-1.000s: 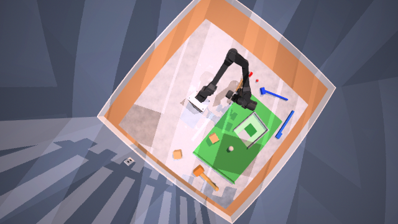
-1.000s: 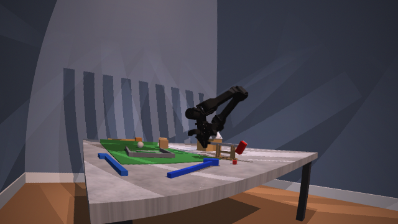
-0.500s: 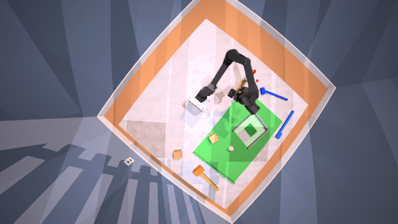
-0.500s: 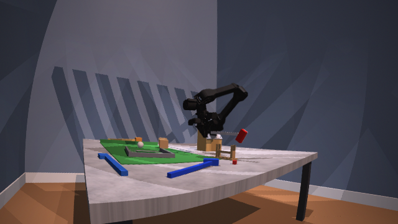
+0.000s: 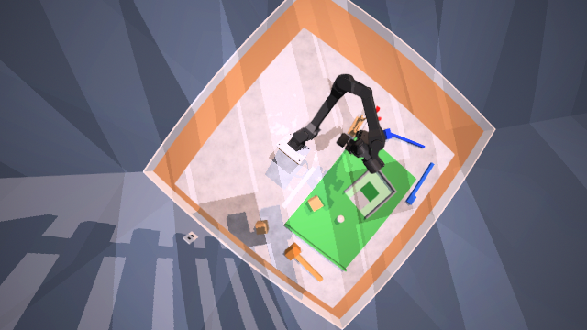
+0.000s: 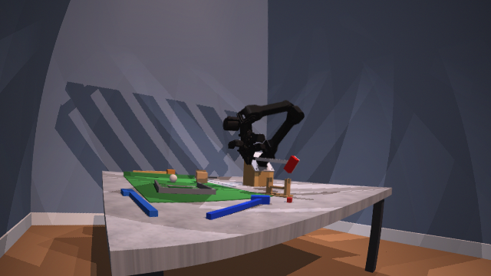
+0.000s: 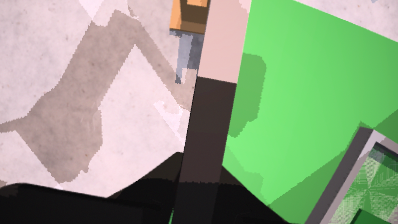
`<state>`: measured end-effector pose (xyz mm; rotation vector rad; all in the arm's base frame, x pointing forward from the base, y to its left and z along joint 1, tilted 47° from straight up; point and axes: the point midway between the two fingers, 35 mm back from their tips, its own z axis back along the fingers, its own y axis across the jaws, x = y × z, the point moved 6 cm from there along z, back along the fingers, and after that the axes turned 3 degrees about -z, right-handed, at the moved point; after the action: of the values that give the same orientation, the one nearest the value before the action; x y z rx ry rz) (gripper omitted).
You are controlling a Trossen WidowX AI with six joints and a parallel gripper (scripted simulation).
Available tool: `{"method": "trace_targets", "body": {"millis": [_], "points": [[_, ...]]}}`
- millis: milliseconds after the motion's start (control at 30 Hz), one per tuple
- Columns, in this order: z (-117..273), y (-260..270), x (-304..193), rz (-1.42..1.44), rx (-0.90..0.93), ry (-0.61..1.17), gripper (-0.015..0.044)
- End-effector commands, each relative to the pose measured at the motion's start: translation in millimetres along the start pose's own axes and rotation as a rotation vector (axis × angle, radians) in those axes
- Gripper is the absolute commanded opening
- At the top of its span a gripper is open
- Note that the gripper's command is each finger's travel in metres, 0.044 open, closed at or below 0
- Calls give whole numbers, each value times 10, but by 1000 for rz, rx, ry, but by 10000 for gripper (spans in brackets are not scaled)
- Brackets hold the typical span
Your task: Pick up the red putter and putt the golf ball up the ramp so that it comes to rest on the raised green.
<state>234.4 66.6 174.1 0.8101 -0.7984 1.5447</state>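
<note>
My gripper [image 6: 249, 158] [image 7: 193, 162] is shut on the dark grip of the red putter [image 6: 291, 164] [image 7: 212, 115]. Its pale shaft runs to the red head, which is raised above the wooden stand [image 6: 269, 186] [image 5: 354, 126]. In the top view the arm hides most of the putter. The white golf ball [image 5: 340, 219] [image 6: 173, 178] lies on the green mat [image 5: 330, 243] [image 7: 300, 65]. A dark-edged frame [image 5: 382, 204] [image 6: 180, 190] [image 7: 337, 172] on the mat surrounds a pale surface with a dark green square [image 5: 370, 192]. I cannot tell its height.
A wooden block [image 5: 315, 203] [image 6: 201, 176] is on the mat, another [image 5: 261, 226] beyond it. An orange mallet [image 5: 308, 266] lies past the mat's far edge. Two blue clubs [image 5: 408, 139] [image 5: 421, 182] lie beside the mat. A small red cube [image 6: 289, 199] lies near the stand.
</note>
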Motion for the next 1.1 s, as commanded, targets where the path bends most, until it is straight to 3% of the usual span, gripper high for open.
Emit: {"method": "trace_targets", "body": {"millis": [0, 600, 1067], "points": [[58, -81, -93, -52, -21, 20, 0], [402, -445, -980, -629, -91, 110, 0], [650, -444, -1735, -1034, -164, 141, 0]]}}
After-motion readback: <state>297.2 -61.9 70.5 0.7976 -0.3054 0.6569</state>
